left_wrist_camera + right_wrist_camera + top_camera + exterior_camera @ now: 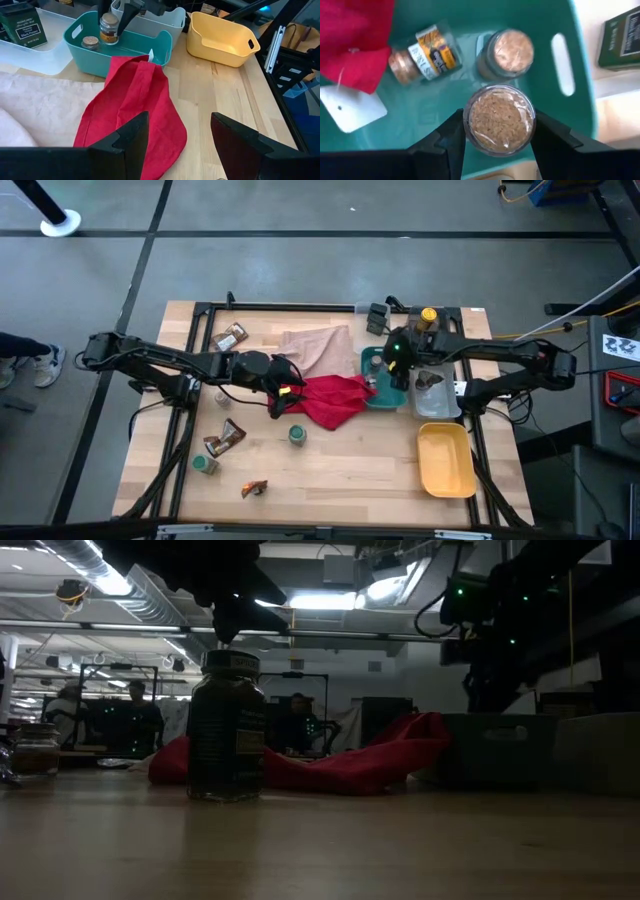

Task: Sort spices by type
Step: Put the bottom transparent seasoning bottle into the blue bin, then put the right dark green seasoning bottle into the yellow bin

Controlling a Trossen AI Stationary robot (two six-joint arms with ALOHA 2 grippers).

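The right gripper (pixel 499 131) is over the teal tray (pixel 572 30) with its fingers clamped on a small cork-topped spice jar (pixel 499 119), held upright just above the tray floor. The left wrist view shows the same thing from across the table: that jar (pixel 109 28) hangs between the dark fingers inside the tray (pixel 82 47). Two more jars are already in there, one standing upright (pixel 507 53) and one tipped on its side (pixel 423 56) with its label showing, right by the corner of the red cloth (pixel 355 40) that spills over the tray's edge.

The left gripper (pixel 176 145) sits high over the middle of the table at the red cloth (pixel 137 107), fingers spread wide with nothing between them. The beige cloth (pixel 318 346) lies just behind it.

The rest of the spices are still scattered on the wood. There's a green-lidded jar (pixel 297 436) just in front of the red cloth, another jar (pixel 205 464) near the front left, a sachet (pixel 225 438) beside it, another sachet (pixel 254 488) at the front edge, and one more sachet (pixel 231 337) at the back left. A yellow-capped bottle (pixel 428 315) stands at the back by the right arm. The clear tray (pixel 435 393) sits beside the teal one and the yellow tray (pixel 446 461) in front of that.
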